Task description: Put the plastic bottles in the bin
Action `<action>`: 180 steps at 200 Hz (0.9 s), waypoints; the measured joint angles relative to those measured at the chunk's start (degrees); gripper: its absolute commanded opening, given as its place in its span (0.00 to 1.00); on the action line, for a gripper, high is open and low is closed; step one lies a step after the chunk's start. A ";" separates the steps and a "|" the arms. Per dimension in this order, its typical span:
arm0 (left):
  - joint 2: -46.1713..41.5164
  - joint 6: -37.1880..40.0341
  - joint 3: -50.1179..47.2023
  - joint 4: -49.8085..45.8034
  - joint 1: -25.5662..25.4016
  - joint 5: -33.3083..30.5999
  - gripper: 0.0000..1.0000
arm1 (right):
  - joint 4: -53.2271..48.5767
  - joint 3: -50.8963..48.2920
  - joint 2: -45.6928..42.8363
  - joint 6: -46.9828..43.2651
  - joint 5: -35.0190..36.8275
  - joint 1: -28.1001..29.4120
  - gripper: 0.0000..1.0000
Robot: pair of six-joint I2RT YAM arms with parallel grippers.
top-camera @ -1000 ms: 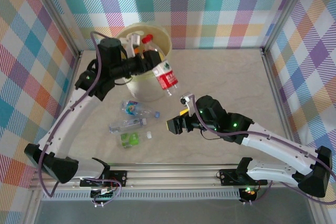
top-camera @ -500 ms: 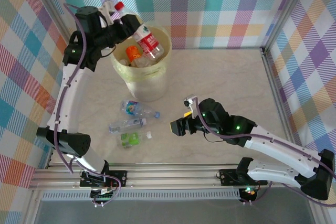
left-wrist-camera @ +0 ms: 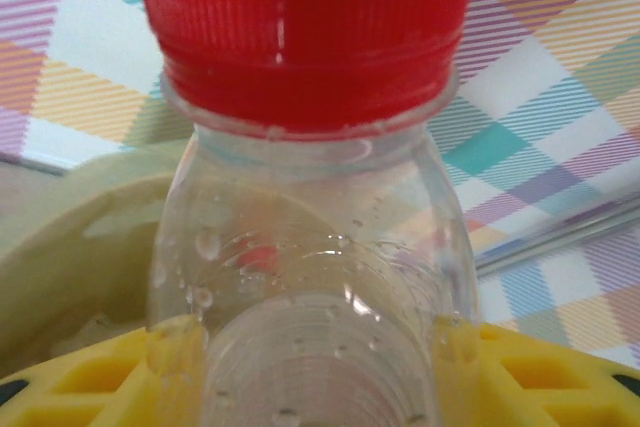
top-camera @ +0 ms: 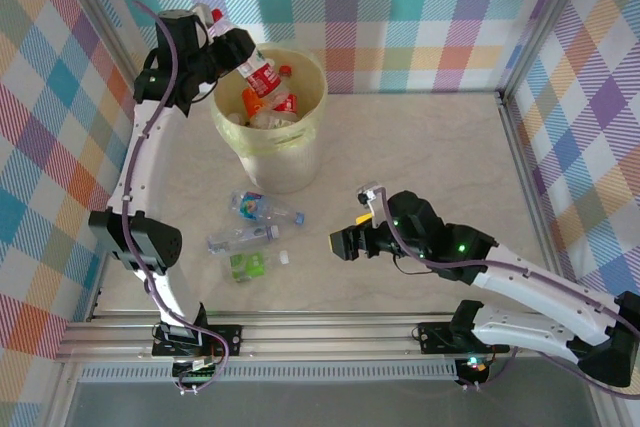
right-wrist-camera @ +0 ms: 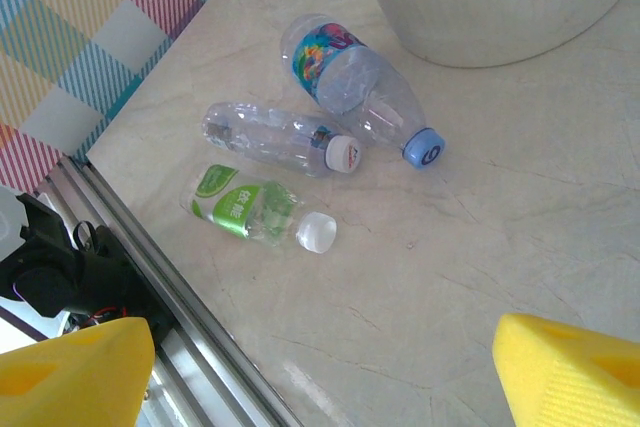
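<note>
Gripping a red-capped bottle (left-wrist-camera: pixel 310 267) by its upper body, our left gripper (top-camera: pixel 224 45) is clenched on it, and we see the yellow fingers (left-wrist-camera: pixel 90 377) pressed against either side of the clear plastic. The bottle is tilted, cap up and outward, and its red-labelled body slants down over the rim of the pale yellow bin (top-camera: pixel 312 107). The bin stands at the far left of the table (top-camera: pixel 430 147). Inside it lie more bottles, one of them showing orange (top-camera: pixel 251 102).

Our right gripper (top-camera: pixel 346 243) hangs low over the middle of the table, jaws spread wide with nothing between them.

Near the bin's foot we find three bottles lying on their sides, close together. A blue-labelled bottle (right-wrist-camera: pixel 345 72) with a blue cap is nearest the bin. A bare clear bottle (right-wrist-camera: pixel 270 137) lies just beside it. A crushed green-labelled bottle (right-wrist-camera: pixel 240 207) with a white cap is nearest the rail (right-wrist-camera: pixel 180 297).
</note>
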 measured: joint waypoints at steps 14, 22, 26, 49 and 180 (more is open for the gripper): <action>0.28 2.58 1.03 -1.31 0.00 -0.87 0.58 | -0.55 -0.04 -0.28 0.02 0.35 0.09 0.88; 0.28 3.89 1.36 -1.84 0.00 -1.25 0.59 | -0.72 -0.04 -0.28 0.02 0.46 0.09 0.88; 0.28 4.42 1.38 -1.92 0.00 -1.25 0.59 | -0.81 -0.04 -0.28 0.02 0.48 0.09 0.88; 0.57 5.84 1.40 -2.54 0.00 -0.94 0.60 | -0.92 -0.04 0.02 0.02 0.63 0.09 0.88; 3.15 -6.27 -6.71 2.45 -0.07 8.85 0.65 | -0.55 -0.11 4.83 0.94 0.61 0.20 0.88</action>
